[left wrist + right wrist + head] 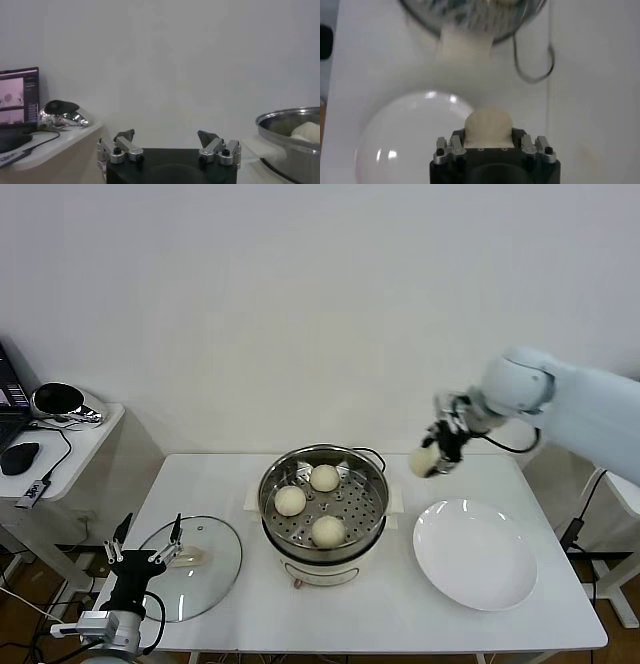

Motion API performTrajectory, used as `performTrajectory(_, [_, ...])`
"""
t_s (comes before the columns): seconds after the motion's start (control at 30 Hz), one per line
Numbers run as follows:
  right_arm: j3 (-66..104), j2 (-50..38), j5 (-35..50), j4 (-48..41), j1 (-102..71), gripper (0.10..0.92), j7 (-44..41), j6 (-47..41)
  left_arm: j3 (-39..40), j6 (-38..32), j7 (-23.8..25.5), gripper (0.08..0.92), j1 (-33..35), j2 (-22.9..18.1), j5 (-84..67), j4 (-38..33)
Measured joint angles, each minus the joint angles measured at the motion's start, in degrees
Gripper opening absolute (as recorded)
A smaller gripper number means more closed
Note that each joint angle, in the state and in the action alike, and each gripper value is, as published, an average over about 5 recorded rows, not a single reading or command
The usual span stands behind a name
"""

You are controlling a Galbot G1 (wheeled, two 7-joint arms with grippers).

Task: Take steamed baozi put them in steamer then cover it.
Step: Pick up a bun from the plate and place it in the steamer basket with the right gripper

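Note:
The steamer (372, 484) stands mid-table, a shiny steel pot on a white base, with three cream-white baozi on its perforated tray: one at the back (323, 477), one at the left (290, 500), one at the front (327, 530). My right gripper (432, 458) hangs in the air to the right of the steamer, above the table behind the plate, shut on a fourth baozi (488, 125). The steamer's rim (470, 22) shows beyond it in the right wrist view. My left gripper (167, 136) is parked in the air at the table's left front corner, open and empty.
A glass lid (215, 569) lies flat on the table left of the steamer. A bare white plate (475, 554) sits at the right front. A side table (80, 439) with a laptop, mouse and cables stands at the far left. A power cord (532, 75) runs behind the steamer.

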Motion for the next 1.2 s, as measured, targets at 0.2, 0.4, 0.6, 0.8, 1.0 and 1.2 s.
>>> performTrajectory(0.2, [-3.51,8.25,9.08,0.12,3.72,0.577,4.34,-5.26,-0.14,-0.09,-0.05,0.823,-0.04,-0.37,0.0,-0.18])
performTrajectory(0.4, [-5.52,14.92,13.22,-0.86,3.34,0.577,7.71,-8.87,-0.2,-0.24,-0.15,0.823,0.38,-1.06,0.01,-0.54])
performTrajectory(0.6, [-6.63,18.34,14.14,-2.32,1.01,0.577,9.32,-10.88,-0.41,-0.27,-0.16,0.823,0.56,-1.48,0.02,-0.99])
performTrajectory(0.8, [-6.88,19.61,13.03,-4.01,-1.71,0.577,10.24,-12.0,-0.46,-0.27,-0.16,0.823,0.6,-1.69,0.03,-1.12])
performTrajectory(1.0, [-6.74,19.82,11.4,-5.42,-4.35,0.579,10.82,-12.64,-0.34,-0.24,-0.15,0.823,0.33,-1.75,0.06,-0.96])
performTrajectory(1.2, [-6.45,19.86,10.13,-5.96,-6.38,0.596,10.91,-13.04,-0.17,-0.19,-0.14,0.823,0.19,-1.88,0.12,-0.82])
